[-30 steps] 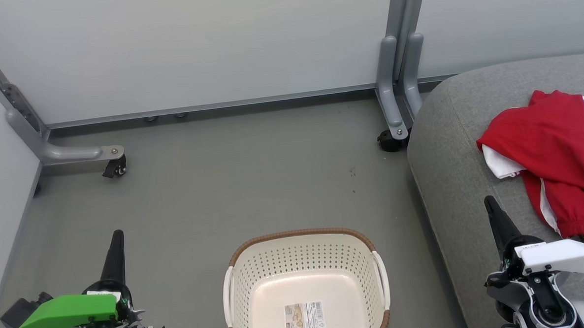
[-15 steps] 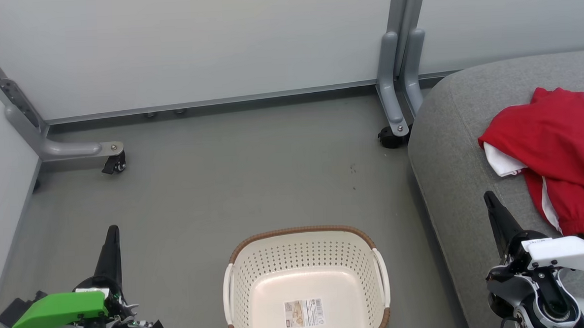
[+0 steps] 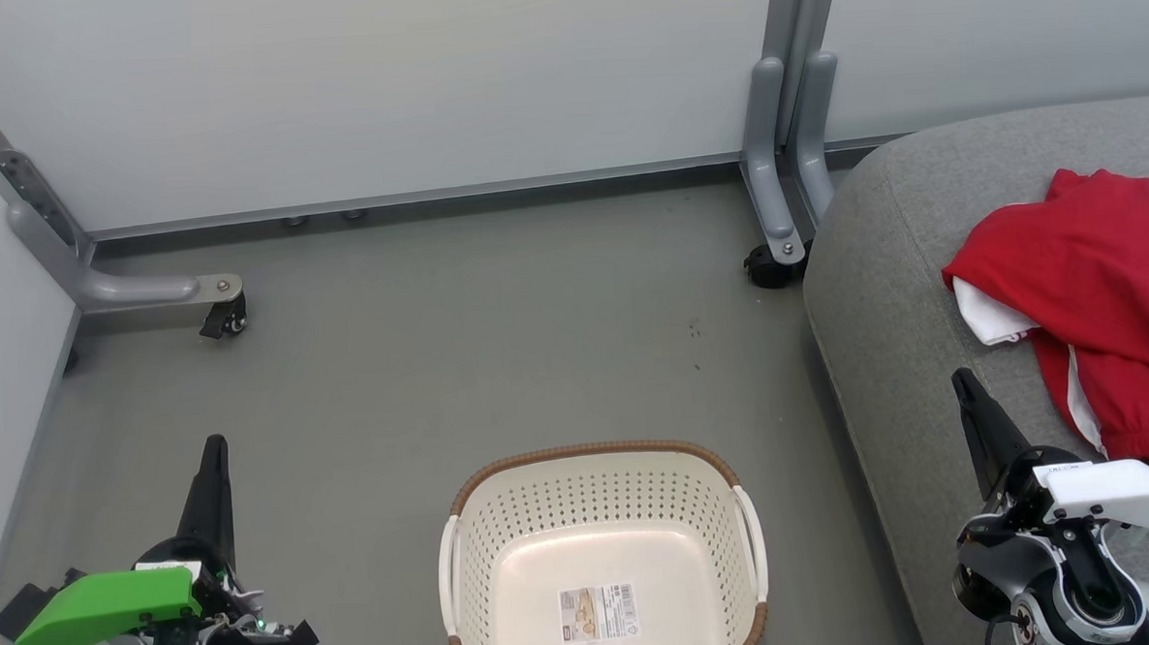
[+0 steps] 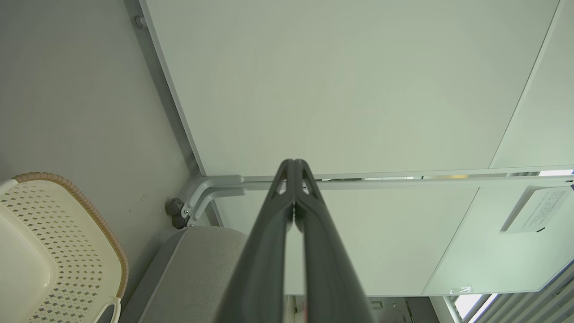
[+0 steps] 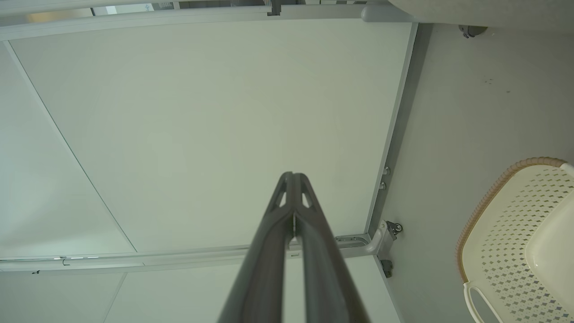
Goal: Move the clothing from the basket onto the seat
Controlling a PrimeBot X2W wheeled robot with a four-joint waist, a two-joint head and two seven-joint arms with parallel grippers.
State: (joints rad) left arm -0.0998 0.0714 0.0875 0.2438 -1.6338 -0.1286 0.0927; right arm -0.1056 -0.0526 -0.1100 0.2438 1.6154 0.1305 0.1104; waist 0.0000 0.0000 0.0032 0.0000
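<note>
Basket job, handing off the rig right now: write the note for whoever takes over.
Left gripper: shut, holding nothing, over the floor left of the basket.
Right gripper: shut, holding nothing, over the seat, its fingers clear of the clothing.
Things: the basket is on the floor, empty but for its label. The clothing lies on the seat and runs off the head view's right edge.
Done: clothing is out of the basket and on the seat.
Left: probably nothing to move. Check the clothing beyond the frame.
</note>
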